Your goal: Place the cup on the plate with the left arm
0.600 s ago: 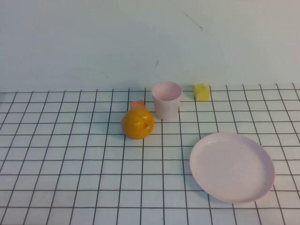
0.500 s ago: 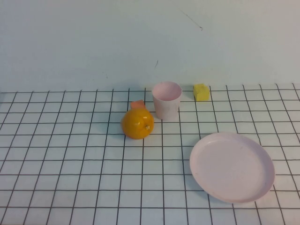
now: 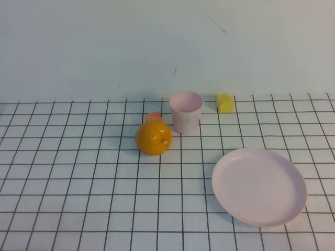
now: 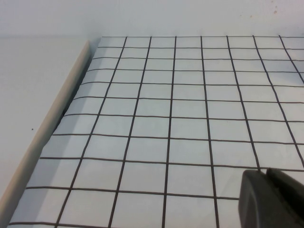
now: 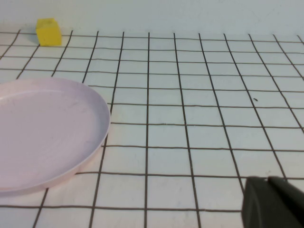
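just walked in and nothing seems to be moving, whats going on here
Nothing is being handled yet. The cup stands upright at the back of the table, apart from the plate, with an orange beside it and a yellow block further back. Neither arm appears in the high view. Only a dark tip of the left gripper and of the right gripper shows in each wrist view, both away from the cup.
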Available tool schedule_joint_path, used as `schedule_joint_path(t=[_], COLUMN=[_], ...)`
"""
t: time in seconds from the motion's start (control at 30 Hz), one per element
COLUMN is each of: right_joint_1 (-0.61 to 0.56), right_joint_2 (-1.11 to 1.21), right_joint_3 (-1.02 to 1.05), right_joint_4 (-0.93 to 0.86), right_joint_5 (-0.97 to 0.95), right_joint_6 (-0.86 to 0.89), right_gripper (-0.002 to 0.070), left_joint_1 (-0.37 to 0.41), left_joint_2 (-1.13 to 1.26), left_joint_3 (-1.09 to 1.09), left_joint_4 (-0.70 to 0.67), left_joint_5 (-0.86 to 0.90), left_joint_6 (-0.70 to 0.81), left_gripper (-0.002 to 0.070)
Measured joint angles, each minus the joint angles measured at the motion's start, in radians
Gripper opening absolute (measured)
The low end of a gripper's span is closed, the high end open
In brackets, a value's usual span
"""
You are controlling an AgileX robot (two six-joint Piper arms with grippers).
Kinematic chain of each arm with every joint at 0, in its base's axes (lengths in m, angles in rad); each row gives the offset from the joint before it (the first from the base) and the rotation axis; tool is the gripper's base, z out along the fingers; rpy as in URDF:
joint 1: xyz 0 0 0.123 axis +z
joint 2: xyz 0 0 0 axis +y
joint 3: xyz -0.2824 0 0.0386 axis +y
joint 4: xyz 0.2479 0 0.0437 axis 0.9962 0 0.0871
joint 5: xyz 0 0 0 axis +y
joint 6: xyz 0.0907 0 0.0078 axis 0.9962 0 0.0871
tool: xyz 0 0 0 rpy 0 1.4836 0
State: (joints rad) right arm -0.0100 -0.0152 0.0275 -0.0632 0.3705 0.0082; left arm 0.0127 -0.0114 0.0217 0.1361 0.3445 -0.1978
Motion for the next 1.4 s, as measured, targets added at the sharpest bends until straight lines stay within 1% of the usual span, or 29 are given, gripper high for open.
schedule_joint_path(t=[0.73, 0.87, 1.0, 1.4], right_joint_1=[0.000, 0.000, 0.000, 0.000], right_joint_2=[0.000, 0.000, 0.000, 0.000], right_joint_3=[0.000, 0.000, 0.000, 0.000], right_joint_4=[0.000, 0.000, 0.000, 0.000], right_joint_5=[0.000, 0.000, 0.000, 0.000], right_joint_6=[0.000, 0.000, 0.000, 0.000], right_gripper=[-0.0002, -0.0002, -0.0002, -0.0002], left_joint_1=[0.000, 0.000, 0.000, 0.000], left_joint_2=[0.000, 0.000, 0.000, 0.000], left_joint_3=[0.000, 0.002, 0.007, 0.007], left_joint_4=[0.000, 0.000, 0.011, 0.049], left_joint_5=[0.000, -0.041, -0.171, -0.824], left_joint_6=[0.000, 0.000, 0.000, 0.000], left_gripper=[-0.0003, -0.0003, -0.0003, -0.0003])
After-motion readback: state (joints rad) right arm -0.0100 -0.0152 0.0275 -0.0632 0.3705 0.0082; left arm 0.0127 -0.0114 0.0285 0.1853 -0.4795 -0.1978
